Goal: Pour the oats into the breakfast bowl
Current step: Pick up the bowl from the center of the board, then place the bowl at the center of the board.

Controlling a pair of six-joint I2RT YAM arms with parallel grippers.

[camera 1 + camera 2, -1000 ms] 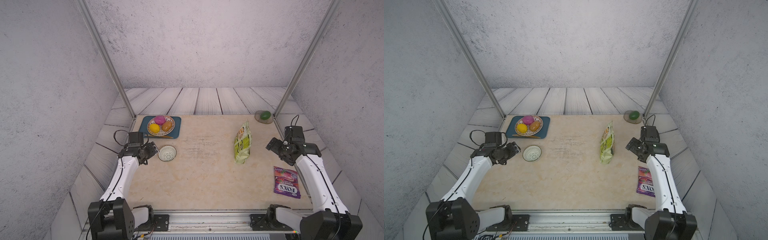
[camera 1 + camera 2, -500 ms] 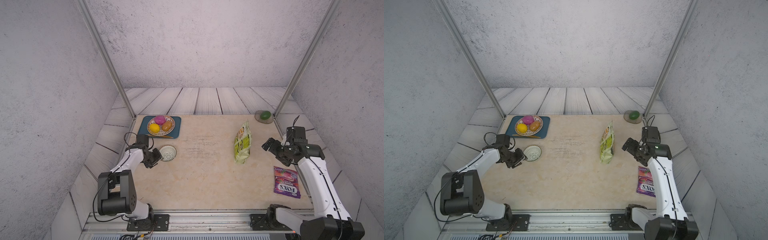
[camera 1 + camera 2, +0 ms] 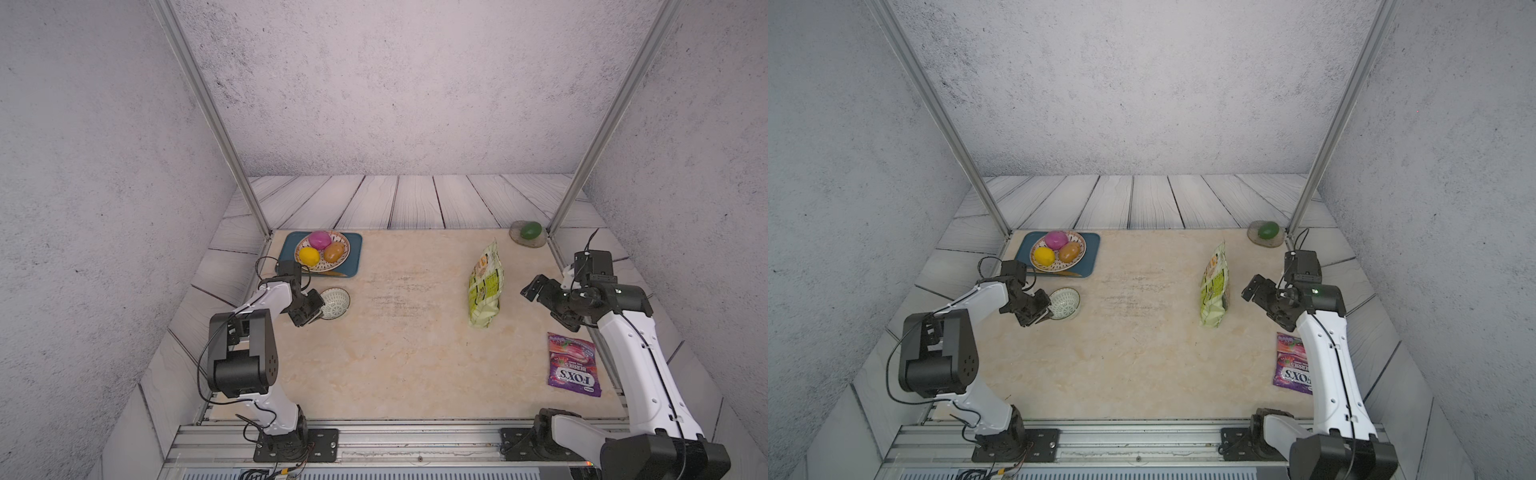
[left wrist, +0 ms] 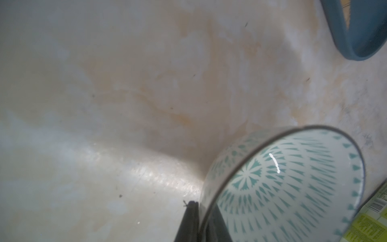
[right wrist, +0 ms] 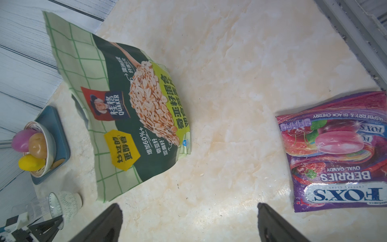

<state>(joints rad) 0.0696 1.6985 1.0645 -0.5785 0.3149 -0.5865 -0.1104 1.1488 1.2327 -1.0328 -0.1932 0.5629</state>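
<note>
Beige tabletop [image 3: 395, 374], middle broad and bare. Near left edge, bowl [image 3: 336, 302] tilted, rim pinched by left gripper [image 3: 318, 309]. Oat pouch [image 3: 484, 286] upright toward right side. Right gripper [image 3: 544, 307] spread wide, near pouch, apart. Candy bag [image 3: 573, 365] flat by right edge.

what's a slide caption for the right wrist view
Open right end effector facing Quaker oats pouch; FOX'S candy bag lies flat

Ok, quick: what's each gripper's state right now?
Left gripper: closed on the bowl rim.
Right gripper: open, holding nothing.
</note>
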